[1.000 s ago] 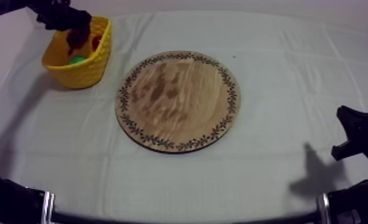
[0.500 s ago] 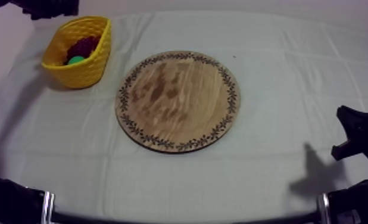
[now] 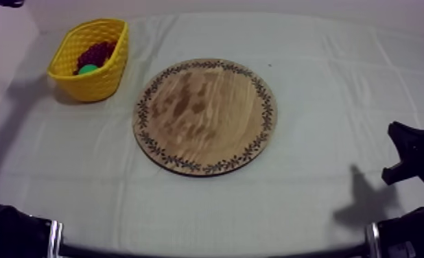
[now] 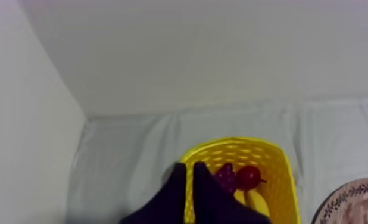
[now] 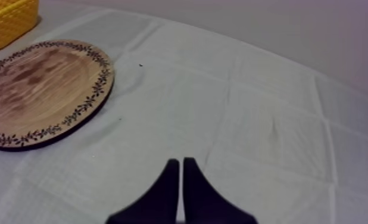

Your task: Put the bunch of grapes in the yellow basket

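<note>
Left end effector (image 4: pixel 188 167) is closed on nothing, both fingers pressed together into a thin wedge, hanging up above the near rim of the yellow basket (image 4: pixel 240 145). The bunch of grapes (image 4: pixel 225 176) sits inside that basket, right up against a small red fruit (image 4: pixel 248 176). In the top view the basket's at the far left corner of the tabletop (image 3: pixel 311 199), apart from the round wooden board (image 3: pixel 204 116) in the middle. Right end effector (image 5: pixel 181 162) is closed on nothing too, up over the cloth, well apart from the board.
</note>
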### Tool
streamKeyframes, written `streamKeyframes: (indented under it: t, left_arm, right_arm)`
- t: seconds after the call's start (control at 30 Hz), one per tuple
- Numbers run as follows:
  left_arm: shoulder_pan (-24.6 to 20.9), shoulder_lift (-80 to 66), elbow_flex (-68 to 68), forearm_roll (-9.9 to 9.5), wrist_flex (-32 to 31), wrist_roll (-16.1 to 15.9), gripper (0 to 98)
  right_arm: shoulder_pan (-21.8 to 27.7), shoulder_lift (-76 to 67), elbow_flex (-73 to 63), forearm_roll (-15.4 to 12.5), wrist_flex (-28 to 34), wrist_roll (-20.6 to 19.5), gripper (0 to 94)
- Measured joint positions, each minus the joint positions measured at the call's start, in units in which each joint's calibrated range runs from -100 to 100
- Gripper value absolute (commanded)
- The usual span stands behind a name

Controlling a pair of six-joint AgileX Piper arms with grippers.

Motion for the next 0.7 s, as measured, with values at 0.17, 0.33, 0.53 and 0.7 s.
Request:
streamKeyframes:
  t: [0.17,0.33,0.53,0.7]
  left_arm:
    - [-1.50,-11.43,8.04,0.30,-2.22,2.56,0.1]
    - [-1.76,-23.35,19.25,0.20,-4.31,3.13,0.0]
    - [-1.17,-39.37,35.52,0.13,-6.00,1.98,0.0]
    - [-1.67,-52.25,49.08,0.29,-10.04,2.23,0.0]
  right_arm:
    - [0.00,0.00,0.00,0.00,0.00,0.00,0.4]
    - [0.00,0.00,0.00,0.00,0.00,0.00,0.4]
    - [0.00,0.00,0.00,0.00,0.00,0.00,0.4]
    - [0.00,0.00,0.00,0.00,0.00,0.00,0.4]
